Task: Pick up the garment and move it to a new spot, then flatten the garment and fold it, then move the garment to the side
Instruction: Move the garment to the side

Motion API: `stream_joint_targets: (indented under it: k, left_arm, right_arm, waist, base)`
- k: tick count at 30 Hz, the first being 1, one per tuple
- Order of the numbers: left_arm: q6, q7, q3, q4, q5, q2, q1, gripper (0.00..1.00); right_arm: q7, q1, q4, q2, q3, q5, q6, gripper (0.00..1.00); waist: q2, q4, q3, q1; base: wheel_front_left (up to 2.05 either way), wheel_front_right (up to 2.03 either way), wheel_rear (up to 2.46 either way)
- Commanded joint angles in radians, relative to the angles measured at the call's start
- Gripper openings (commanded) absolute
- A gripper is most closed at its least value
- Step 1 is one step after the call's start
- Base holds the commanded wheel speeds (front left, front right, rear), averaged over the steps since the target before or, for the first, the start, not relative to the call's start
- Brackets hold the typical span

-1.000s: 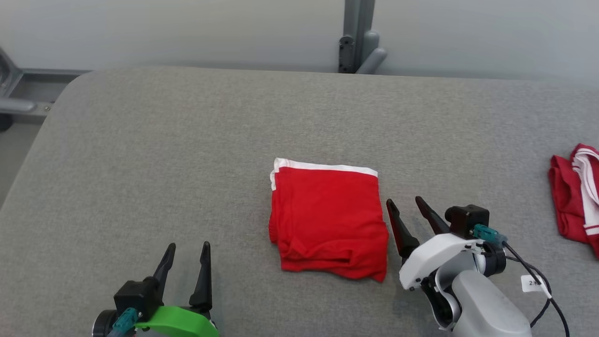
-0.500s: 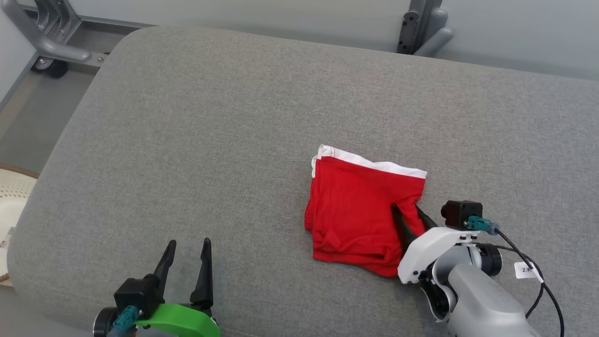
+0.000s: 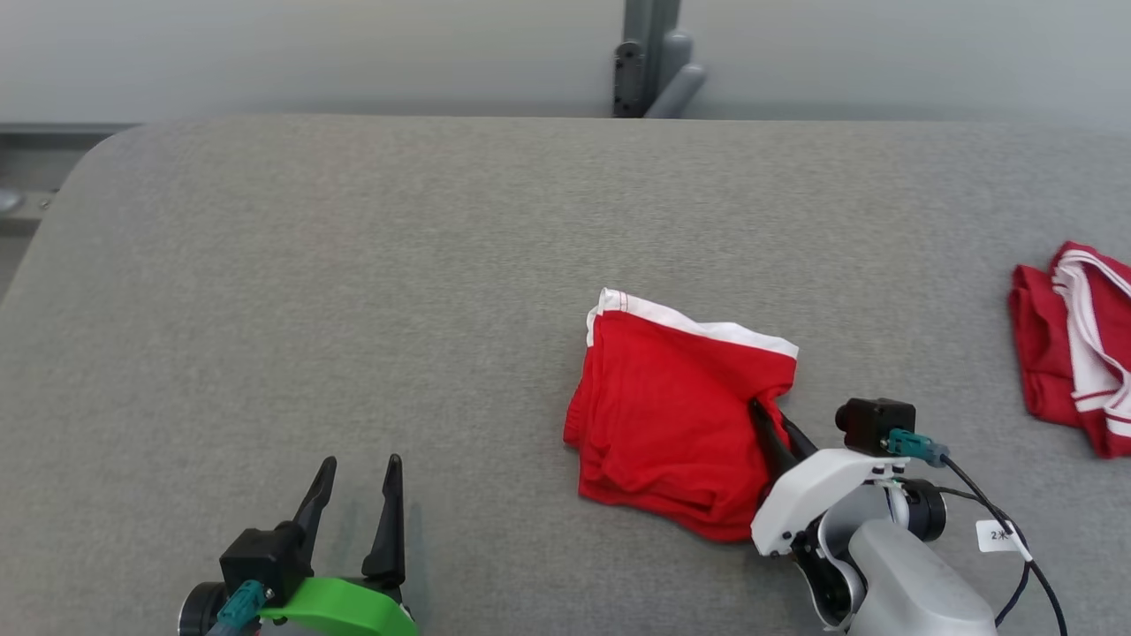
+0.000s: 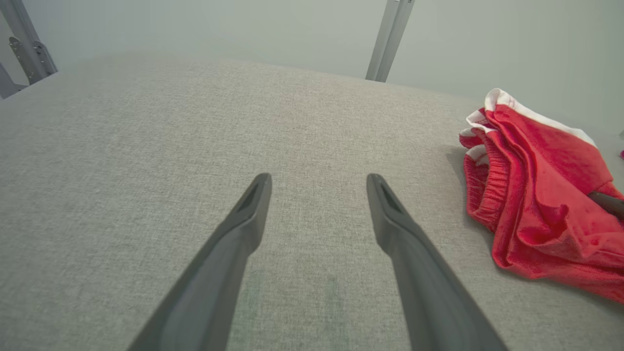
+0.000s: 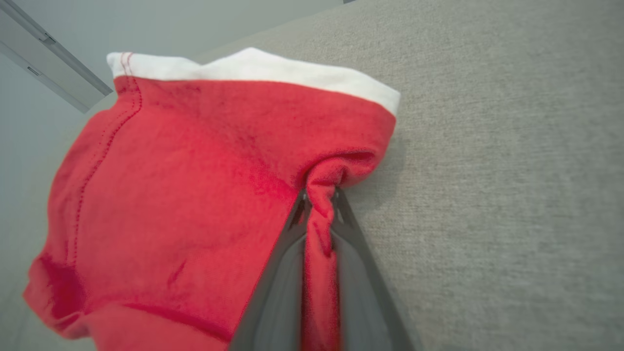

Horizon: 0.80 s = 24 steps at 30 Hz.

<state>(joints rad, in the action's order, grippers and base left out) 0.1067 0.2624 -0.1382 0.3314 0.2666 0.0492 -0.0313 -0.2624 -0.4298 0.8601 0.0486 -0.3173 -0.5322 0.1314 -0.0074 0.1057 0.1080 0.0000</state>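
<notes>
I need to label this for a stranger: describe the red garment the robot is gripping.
On the wide grey padded surface, look near the middle. The folded red garment sits there, white band along its far edge, its right side pinched in the right end effector. The other red garment, white-striped, lies bunched and ungripped at the far right.

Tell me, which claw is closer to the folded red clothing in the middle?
Right. The right gripper is clamped on the right edge of the folded red garment; the left gripper stands open, apart to its left.
</notes>
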Motion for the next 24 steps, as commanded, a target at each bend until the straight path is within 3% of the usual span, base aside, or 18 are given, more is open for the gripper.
stream_joint_targets:
  k: [1, 8, 13, 19, 24]
  left_arm:
    - [0.006, 0.002, -0.006, 0.001, -0.001, 0.003, 0.005, 1.0]
    - [0.008, 0.002, -0.014, 0.0, 0.017, 0.003, -0.002, 1.0]
    - [0.008, 0.002, -0.028, -0.004, 0.014, 0.003, -0.019, 1.0]
    - [0.011, 0.002, -0.034, -0.003, -0.001, 0.004, -0.038, 1.0]
    - [0.013, 0.002, -0.036, -0.003, -0.013, 0.004, -0.057, 1.0]
  right_arm:
    - [-0.002, 0.016, -0.007, 0.005, 0.003, 0.01, -0.002, 0.0]
    - [-0.003, 0.063, -0.026, 0.005, -0.008, 0.02, -0.002, 0.0]
    - [-0.003, 0.083, -0.04, 0.004, -0.023, 0.018, -0.002, 0.0]
    - [-0.003, 0.098, -0.063, 0.004, -0.041, 0.001, -0.002, 0.0]
    - [-0.003, 0.077, -0.088, 0.003, -0.038, 0.003, -0.001, 0.0]
  waist:
    - [0.0074, -0.155, -0.052, 0.0]
    - [0.0074, -0.38, -0.065, 0.0]
    - [0.0074, -0.503, -0.051, 0.0]
    - [0.0074, -0.58, -0.029, 0.0]
    - [0.0074, -0.585, 0.002, 0.0]
  base:
    - [0.0, 0.0, 0.0]
    - [0.0, 0.0, 0.0]
    - [0.0, 0.0, 0.0]
    - [0.0, 0.0, 0.0]
    - [0.0, 0.0, 0.0]
